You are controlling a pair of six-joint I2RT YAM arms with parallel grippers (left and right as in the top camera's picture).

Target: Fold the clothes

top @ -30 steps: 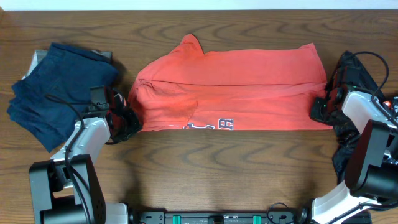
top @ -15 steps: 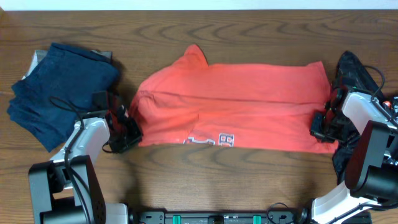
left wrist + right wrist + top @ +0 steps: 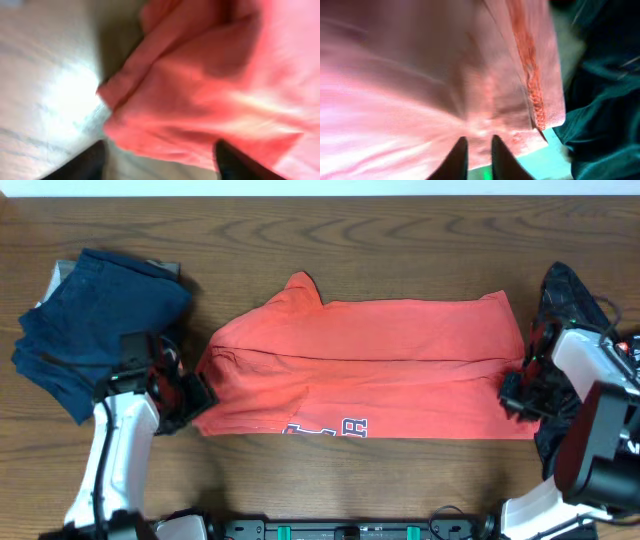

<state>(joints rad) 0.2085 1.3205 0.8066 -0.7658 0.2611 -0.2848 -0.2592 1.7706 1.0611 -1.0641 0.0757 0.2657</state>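
The coral-red T-shirt (image 3: pixel 370 365) lies flat across the middle of the table, folded lengthwise, with white lettering (image 3: pixel 325 428) at its front edge. My left gripper (image 3: pixel 195 395) is at the shirt's left end. In the left wrist view its jaws stand wide apart (image 3: pixel 161 146), and the bunched shirt (image 3: pixel 210 85) lies just beyond them, with nothing between. My right gripper (image 3: pixel 512 395) is at the shirt's right hem. Its fingers (image 3: pixel 479 140) stand close together over the hem (image 3: pixel 420 75), and cloth shows in the narrow gap. Whether they pinch it is unclear.
A pile of navy-blue garments (image 3: pixel 95 320) sits at the back left, beside my left arm. A black patterned garment (image 3: pixel 565 295) lies under and behind my right arm, showing dark (image 3: pixel 605 100) beside the hem. Bare wooden table (image 3: pixel 350 480) runs along the front.
Both grippers have drawn the shirt toward the front edge, laying it flatter. The left gripper has let go and opened wide. The right fingers have parted slightly.
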